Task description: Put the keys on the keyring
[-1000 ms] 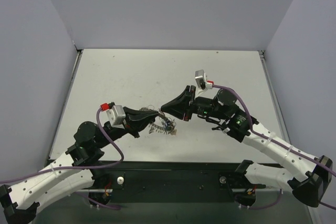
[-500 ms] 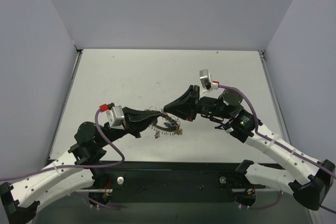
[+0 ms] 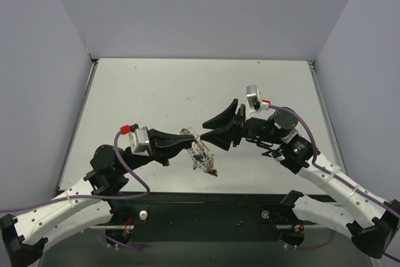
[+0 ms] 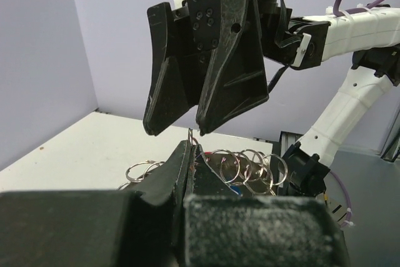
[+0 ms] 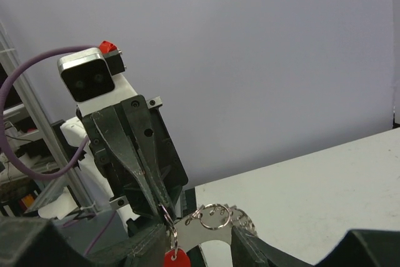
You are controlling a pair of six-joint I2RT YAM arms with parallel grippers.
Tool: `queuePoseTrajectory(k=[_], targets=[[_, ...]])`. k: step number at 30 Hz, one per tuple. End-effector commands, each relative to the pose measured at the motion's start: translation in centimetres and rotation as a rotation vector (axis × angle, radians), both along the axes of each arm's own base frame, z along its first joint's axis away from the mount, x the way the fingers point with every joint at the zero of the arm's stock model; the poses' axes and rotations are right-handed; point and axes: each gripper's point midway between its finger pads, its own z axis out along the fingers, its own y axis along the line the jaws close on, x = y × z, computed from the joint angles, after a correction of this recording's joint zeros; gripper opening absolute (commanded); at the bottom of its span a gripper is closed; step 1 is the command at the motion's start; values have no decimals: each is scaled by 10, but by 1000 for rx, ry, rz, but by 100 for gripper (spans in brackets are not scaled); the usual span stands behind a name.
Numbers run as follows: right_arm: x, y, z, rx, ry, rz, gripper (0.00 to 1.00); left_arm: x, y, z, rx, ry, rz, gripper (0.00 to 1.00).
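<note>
My left end effector [image 3: 189,137] clamps the light, slippery keyring [image 3: 202,156] dangling below; I think the spread right end effector [image 3: 204,129] should pinch its wire rim.

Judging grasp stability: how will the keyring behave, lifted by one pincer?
Likely floppy: the keyring sags from the left pincer, keys dangling below. Probably light, being thin wire loops. It may swing and twist, since only one edge is pinched.

keys [image 3: 200,154] a tiny indistinct cluster
</note>
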Motion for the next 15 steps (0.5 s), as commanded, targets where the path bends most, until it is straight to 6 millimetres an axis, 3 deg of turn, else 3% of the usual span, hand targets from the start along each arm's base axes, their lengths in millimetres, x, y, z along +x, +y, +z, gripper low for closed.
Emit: queuePoseTrajectory(k=[1, 7, 15], targets=[[-13, -10, 29, 62, -126, 34, 46, -16, 10, 46, -124, -88, -37, 0], [-32, -18, 45, 79, -204, 97, 47, -18, 8, 48, -122, -91, -56, 0], [-39, -6, 40, 43, -182, 211, 45, -24, 4, 54, -127, -100, -96, 0]])
